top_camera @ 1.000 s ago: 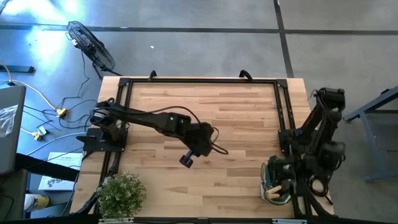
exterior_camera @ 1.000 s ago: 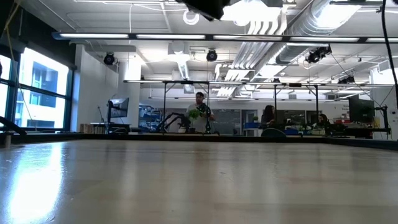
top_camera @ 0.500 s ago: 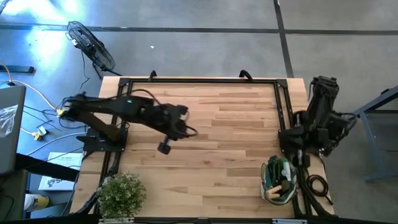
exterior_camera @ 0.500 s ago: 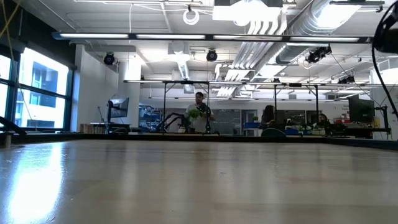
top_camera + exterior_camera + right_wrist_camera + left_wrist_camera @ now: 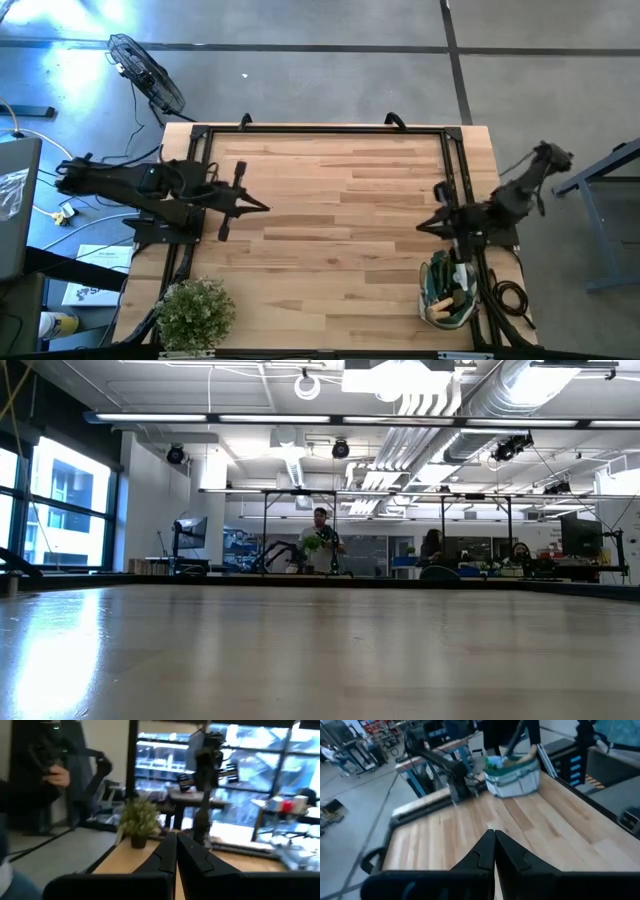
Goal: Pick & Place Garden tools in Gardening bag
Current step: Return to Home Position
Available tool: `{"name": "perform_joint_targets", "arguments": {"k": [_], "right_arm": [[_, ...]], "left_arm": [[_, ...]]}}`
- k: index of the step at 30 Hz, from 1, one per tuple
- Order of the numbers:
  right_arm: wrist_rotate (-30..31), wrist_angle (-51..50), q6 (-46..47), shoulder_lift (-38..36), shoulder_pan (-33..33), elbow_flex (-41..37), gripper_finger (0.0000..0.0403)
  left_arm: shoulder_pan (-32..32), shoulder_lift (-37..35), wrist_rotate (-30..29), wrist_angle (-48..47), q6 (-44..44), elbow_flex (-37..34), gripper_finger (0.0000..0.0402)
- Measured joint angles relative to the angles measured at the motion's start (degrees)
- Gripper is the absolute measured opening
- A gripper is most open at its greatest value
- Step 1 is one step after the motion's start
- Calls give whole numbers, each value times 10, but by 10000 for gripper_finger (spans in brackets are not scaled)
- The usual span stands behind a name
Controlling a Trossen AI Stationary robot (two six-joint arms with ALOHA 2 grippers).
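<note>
The pale grey gardening bag (image 5: 448,290) with green trim stands on its base at the table's near right corner, also showing in the left wrist view (image 5: 512,774). Garden tools stick up out of its mouth: a wooden handle (image 5: 531,752) and green pieces (image 5: 452,272). My left gripper (image 5: 262,208) is shut and empty at the table's left side, pointing level toward the right. My right gripper (image 5: 421,225) is shut and empty just beyond the bag's far side, pointing toward the left. Its closed fingertips (image 5: 176,840) and those of the left (image 5: 494,837) show in the wrist views.
A bushy potted plant (image 5: 195,312) stands at the near left corner, also visible as the plant (image 5: 139,822) in the right wrist view. A black rail frame (image 5: 320,130) runs round the table. Bare wood (image 5: 340,210) lies between the arms. A person's hand (image 5: 59,776) shows beyond the table.
My left gripper has drawn back from the table's middle toward the left edge and tipped up from slanting down to nearly level. My right arm has moved from over the bag, swung around and now points toward the table's left. The bag has stayed put.
</note>
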Motion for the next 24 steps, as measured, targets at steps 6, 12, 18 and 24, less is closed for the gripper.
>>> {"name": "perform_joint_targets", "arguments": {"k": [6,12,18,24], "right_arm": [[-83,-17,65,-5,-118,-51,2],[-91,-24,102,-67,-144,-128,3],[-80,-23,99,-157,-144,-173,3],[-79,-55,67,-222,-144,-181,3]], "left_arm": [[0,-82,54,81,-28,-120,0],[0,-175,66,88,-58,-181,0],[0,-269,45,82,-75,-236,0],[0,-320,39,70,-77,-277,0]]}}
